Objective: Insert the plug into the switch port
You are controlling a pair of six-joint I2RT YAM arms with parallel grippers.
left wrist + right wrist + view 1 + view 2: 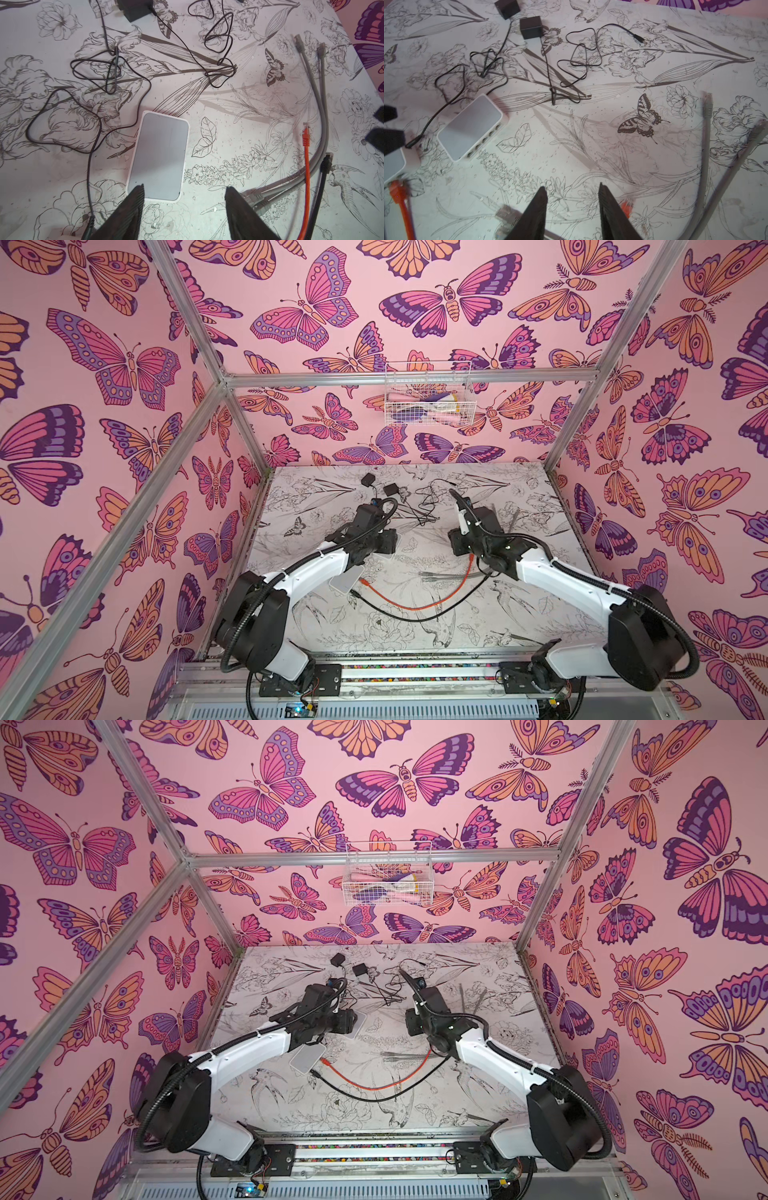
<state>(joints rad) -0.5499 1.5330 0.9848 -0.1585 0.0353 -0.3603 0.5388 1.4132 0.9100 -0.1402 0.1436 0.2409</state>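
Left hand (185,187) hangs over the surface (52,187) w/ fingers spread wide and nothing btwn them. One fingertip overlaps the near end of a white switch (160,158). The left wrist view gives only that switch's plain flat top. The right wrist view catches the switch (471,128) side-on, w/ a row of ports along its long edge. The ports all look empty, though blur makes that hard to be sure of.

The same view shows a second switch (392,164) at the frame edge, a thin black lead (431,119) running to its end. In both top views this second switch (347,580) lies by the left forearm, and the first is half hidden under the left hand. Further back are two black adapters (368,480) w/ tangled leads.

Mid-surface, an orange cable (307,187) and a black cable (321,191) run side by side. The orange plug (305,135) has a ribbed orange boot and a clear tip. It lies flat on the surface, in no port, well apart from the switch and next to grey cables (324,116).

Right hand (571,187) is open too and empty, fingers apart above bare surface. The orange plug (627,205) sits just beside one fingertip, mostly hidden.
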